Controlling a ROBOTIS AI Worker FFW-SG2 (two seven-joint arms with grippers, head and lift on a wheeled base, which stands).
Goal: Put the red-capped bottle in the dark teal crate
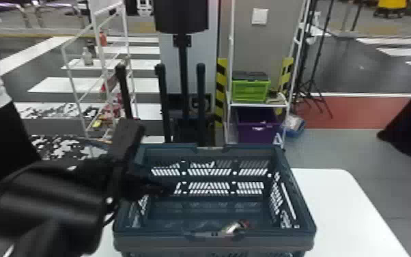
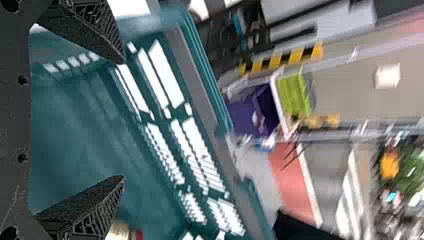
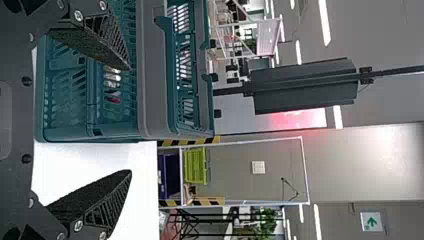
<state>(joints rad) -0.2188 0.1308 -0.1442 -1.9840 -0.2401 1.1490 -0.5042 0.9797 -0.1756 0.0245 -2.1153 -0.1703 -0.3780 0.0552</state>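
The dark teal crate [image 1: 215, 241] stands on the white table. Inside it, near the front wall, lies the red-capped bottle [image 1: 237, 226]; its red cap points right. My left gripper [image 1: 167, 186] is over the crate's left side, apart from the bottle. In the left wrist view the left gripper [image 2: 124, 120] is open with nothing between its fingers, and part of the bottle [image 2: 120, 231] shows beyond one finger. In the right wrist view my right gripper [image 3: 131, 120] stands open before the crate [image 3: 155, 75], and the bottle [image 3: 113, 85] appears through the slotted wall.
White tabletop [image 1: 344, 212] extends right of the crate. Behind stand a white rack [image 1: 259, 105] with a green crate [image 1: 251, 89] and a purple bin [image 1: 256, 131], and another white rack [image 1: 73, 73] at the left. A person stands at the left edge.
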